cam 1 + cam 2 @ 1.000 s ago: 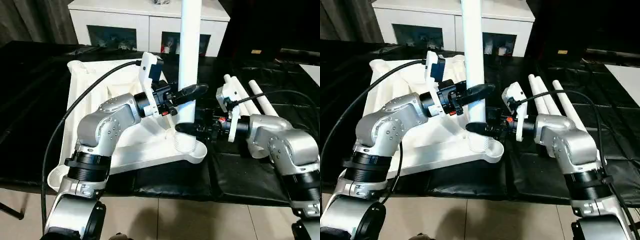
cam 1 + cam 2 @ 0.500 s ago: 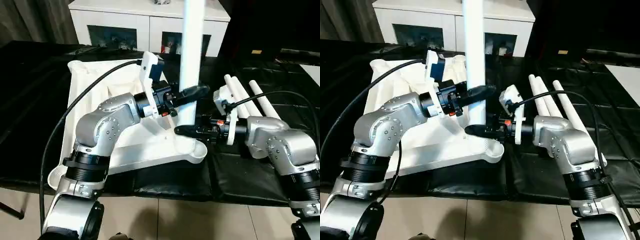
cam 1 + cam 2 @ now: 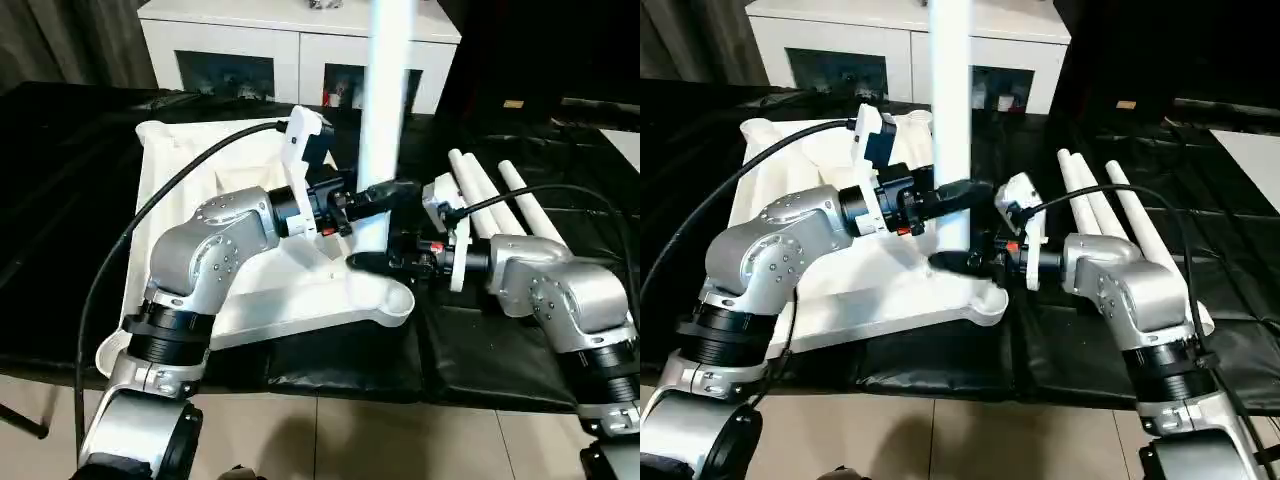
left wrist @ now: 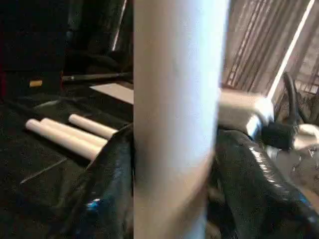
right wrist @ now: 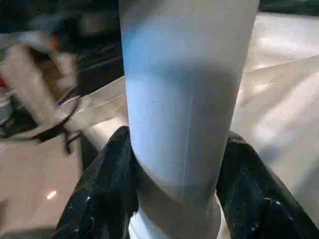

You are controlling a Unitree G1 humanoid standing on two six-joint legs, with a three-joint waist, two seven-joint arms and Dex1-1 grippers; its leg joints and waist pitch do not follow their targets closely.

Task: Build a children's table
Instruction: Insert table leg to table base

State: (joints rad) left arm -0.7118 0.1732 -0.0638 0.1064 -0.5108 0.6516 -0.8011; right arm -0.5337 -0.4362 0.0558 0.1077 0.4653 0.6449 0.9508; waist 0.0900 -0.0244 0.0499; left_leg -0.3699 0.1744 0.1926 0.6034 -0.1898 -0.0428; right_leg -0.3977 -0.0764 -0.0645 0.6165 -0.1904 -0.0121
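Both my grippers clasp the upright white tapered tube leg [image 3: 950,120] at the near corner of the table.

The white plastic rectangular tabletop [image 3: 200,180] lies underside up on the black-covered table [image 3: 60,200]. My left gripper [image 3: 385,192] closes around the leg higher up, my right gripper [image 3: 372,262] around its base, just above the round corner socket [image 3: 385,295]. Three more white tube legs [image 3: 1110,205] lie side by side beyond my right arm.

Bright room light, blurred wrist close-ups
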